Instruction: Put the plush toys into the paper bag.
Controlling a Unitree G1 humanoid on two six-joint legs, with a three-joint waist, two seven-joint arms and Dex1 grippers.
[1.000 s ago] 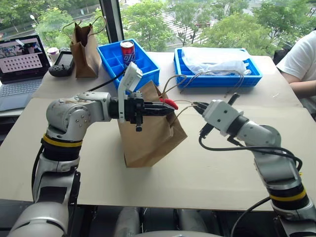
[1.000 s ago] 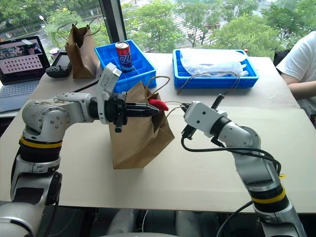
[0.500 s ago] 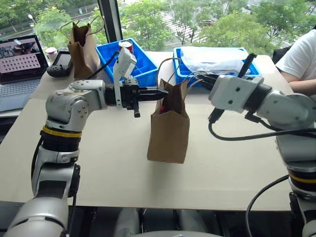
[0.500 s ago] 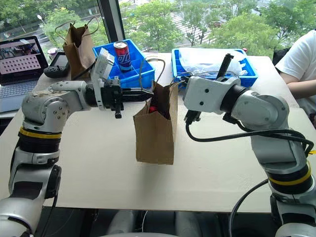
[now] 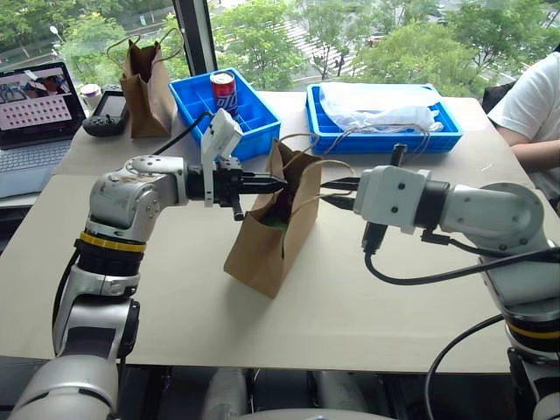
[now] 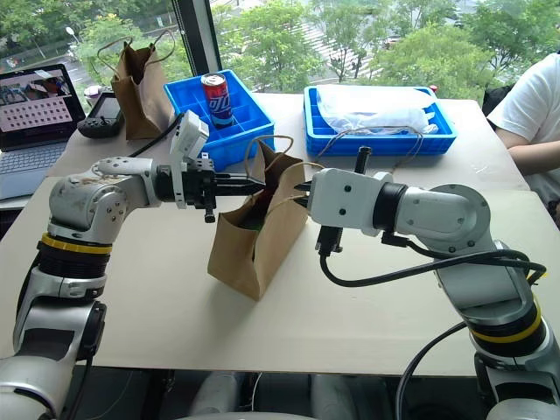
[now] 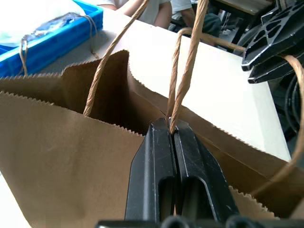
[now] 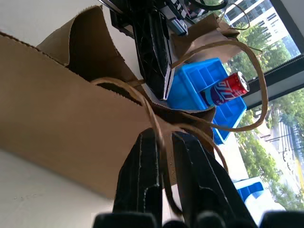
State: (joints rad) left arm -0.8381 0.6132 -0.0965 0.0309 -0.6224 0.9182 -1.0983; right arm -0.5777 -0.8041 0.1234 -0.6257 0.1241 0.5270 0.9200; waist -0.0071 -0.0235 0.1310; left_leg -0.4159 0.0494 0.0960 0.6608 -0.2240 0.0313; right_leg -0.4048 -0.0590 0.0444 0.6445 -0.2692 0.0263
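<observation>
The paper bag (image 5: 258,249) stands tilted at the table's middle, its bottom swung toward my left arm and its mouth open upward. My left gripper (image 5: 278,184) reaches in level from the left at the bag's rim and is shut on one twine handle (image 7: 187,71). My right gripper (image 5: 329,192) faces it from the right, its jaws slightly apart, with the other handle loop (image 8: 156,118) running between them. A patch of green plush (image 5: 279,219) shows inside the bag's mouth. The red toy is hidden.
At the back stand a narrower, darker paper bag (image 5: 149,83), a blue bin (image 5: 254,118) holding a soda can (image 5: 226,87), and a blue tray (image 5: 437,136) with white plastic. A laptop (image 5: 39,109) sits far left. A person's arm (image 5: 534,109) rests at the right edge.
The red toy that hung at my left gripper's tip over the bag is out of sight. The bag has swung from upright to tilted. My right gripper's jaws have parted.
</observation>
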